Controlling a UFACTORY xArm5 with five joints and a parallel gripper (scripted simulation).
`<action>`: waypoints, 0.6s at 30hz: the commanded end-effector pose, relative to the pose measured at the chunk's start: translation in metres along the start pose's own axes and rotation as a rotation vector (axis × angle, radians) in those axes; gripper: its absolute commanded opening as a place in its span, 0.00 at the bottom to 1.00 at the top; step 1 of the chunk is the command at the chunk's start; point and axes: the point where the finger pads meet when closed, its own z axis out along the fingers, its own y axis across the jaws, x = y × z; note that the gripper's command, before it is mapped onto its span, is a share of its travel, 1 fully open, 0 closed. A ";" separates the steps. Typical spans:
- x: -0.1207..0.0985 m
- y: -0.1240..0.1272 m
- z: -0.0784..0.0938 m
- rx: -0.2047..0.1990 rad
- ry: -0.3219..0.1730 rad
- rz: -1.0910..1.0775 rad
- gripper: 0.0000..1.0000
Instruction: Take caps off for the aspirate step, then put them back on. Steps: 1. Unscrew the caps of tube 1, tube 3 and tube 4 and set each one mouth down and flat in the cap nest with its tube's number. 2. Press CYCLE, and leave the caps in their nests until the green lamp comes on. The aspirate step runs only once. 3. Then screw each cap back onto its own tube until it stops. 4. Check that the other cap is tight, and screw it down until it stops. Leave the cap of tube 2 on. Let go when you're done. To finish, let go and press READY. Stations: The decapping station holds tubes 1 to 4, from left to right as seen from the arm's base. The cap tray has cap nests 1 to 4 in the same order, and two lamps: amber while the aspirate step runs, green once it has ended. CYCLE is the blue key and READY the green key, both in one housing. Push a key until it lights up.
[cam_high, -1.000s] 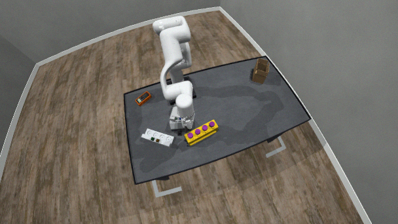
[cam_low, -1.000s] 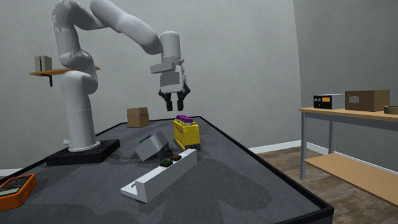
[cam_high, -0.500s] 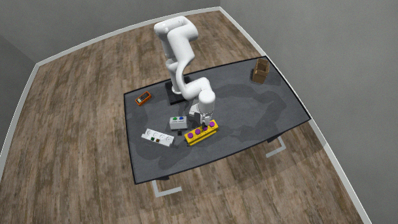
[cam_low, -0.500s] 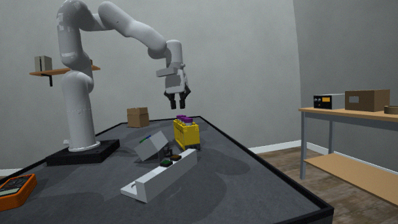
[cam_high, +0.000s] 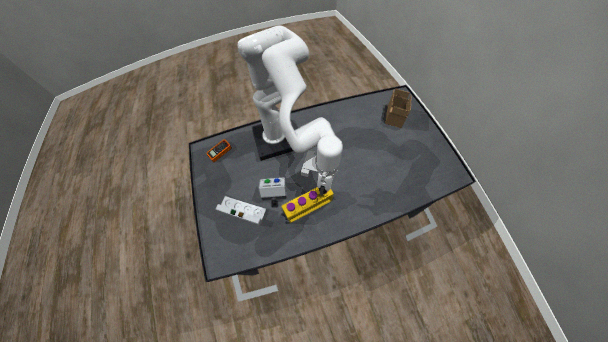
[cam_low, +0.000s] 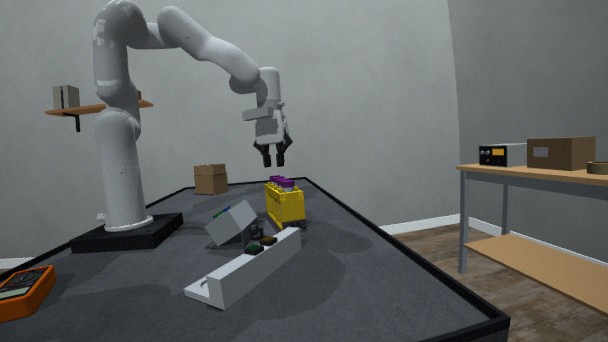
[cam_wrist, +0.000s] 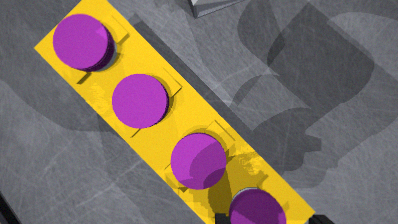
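The yellow decapping station (cam_high: 296, 213) (cam_low: 285, 206) (cam_wrist: 185, 115) holds four tubes, all with purple caps on. In the wrist view the caps (cam_wrist: 81, 41) (cam_wrist: 140, 100) (cam_wrist: 198, 160) (cam_wrist: 257, 207) run in a diagonal row. My gripper (cam_high: 323, 190) (cam_low: 273, 161) (cam_wrist: 267, 220) hangs partly open and empty a short way above the cap at the row's end, on the right in the top view. The white cap tray (cam_high: 225, 202) (cam_low: 235, 277) has empty nests, and both its lamps (cam_high: 237, 213) (cam_low: 261, 244) are dark. The grey key housing (cam_high: 272, 190) (cam_low: 232, 222) carries the green key (cam_high: 267, 181) and the blue key (cam_high: 276, 180), both unlit.
A small black part (cam_high: 274, 202) (cam_low: 257, 231) lies between the key housing and the station. An orange multimeter (cam_high: 218, 150) (cam_low: 22, 290) lies at one table corner and a cardboard box (cam_high: 398, 108) (cam_low: 210, 179) at another. A side bench (cam_low: 530, 172) stands off the table.
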 end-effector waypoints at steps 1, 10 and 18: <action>-0.001 0.000 0.009 -0.005 -0.007 0.000 0.46; -0.001 0.000 0.030 -0.005 -0.007 0.000 0.46; -0.001 0.000 0.030 -0.005 -0.007 0.000 0.46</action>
